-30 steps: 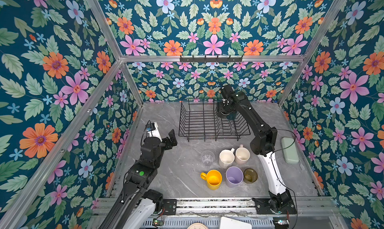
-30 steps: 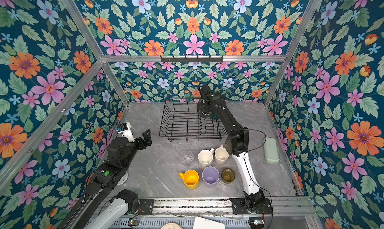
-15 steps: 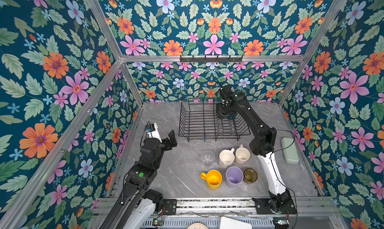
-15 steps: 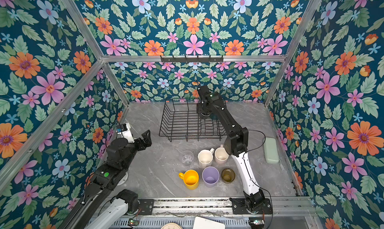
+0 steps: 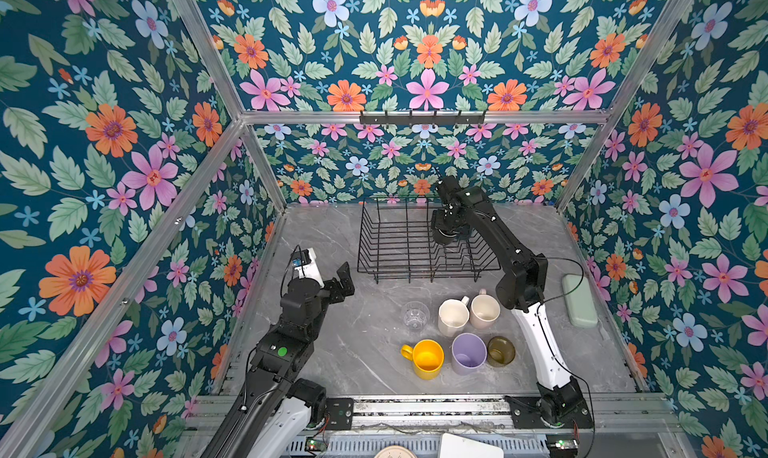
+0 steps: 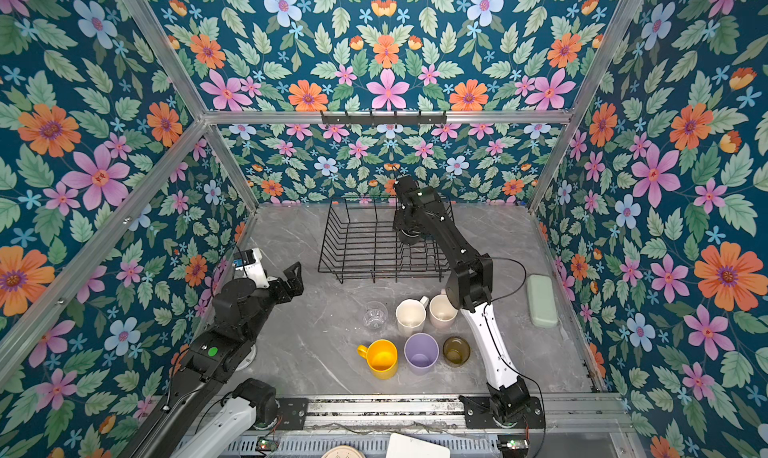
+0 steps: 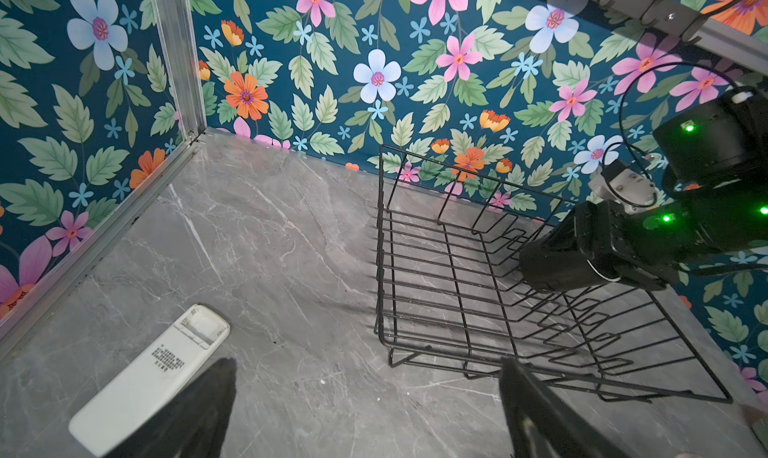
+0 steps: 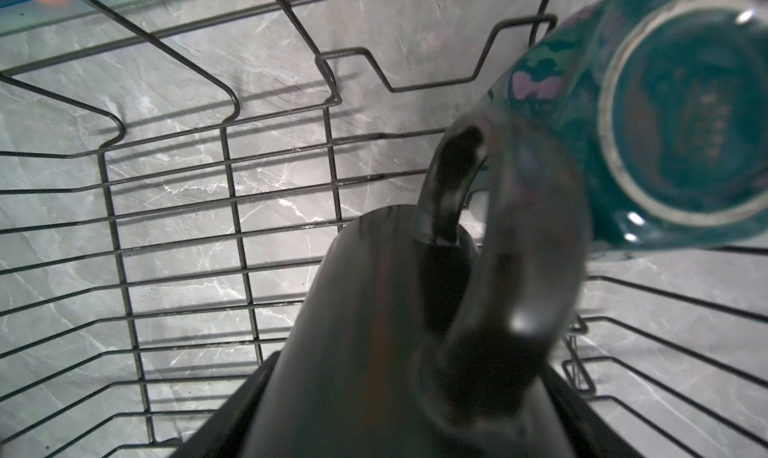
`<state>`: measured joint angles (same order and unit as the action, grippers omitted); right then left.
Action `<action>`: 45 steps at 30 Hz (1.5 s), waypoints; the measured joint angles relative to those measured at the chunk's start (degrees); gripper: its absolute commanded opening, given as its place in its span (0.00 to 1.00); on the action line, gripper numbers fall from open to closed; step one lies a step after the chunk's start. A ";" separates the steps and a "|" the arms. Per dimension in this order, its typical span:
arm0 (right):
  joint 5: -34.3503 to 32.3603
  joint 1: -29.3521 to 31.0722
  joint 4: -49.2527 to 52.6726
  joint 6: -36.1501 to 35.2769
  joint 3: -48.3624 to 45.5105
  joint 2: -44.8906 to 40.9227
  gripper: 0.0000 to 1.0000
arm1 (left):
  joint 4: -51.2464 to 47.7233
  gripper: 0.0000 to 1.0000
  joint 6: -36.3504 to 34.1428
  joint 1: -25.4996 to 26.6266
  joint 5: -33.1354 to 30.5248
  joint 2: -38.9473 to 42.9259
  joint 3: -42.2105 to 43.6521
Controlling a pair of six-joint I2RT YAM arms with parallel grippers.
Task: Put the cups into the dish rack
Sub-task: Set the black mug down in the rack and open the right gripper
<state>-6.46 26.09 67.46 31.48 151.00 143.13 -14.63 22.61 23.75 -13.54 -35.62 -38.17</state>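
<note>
Right fingers over dish rack, clamped around black mug; left fingers spread.

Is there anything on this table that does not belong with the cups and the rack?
Yes. A white remote control lies on the table near the left gripper, and a pale green case lies by the right wall. Neither is dishware.
</note>
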 measured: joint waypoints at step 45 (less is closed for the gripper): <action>4.39 -0.92 -4.28 -0.20 -1.11 3.48 0.87 | -0.59 1.00 1.03 0.00 0.15 1.75 0.92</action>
<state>-2.07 25.17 63.18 31.29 149.88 146.61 -15.22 23.64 23.75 -13.39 -33.87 -37.26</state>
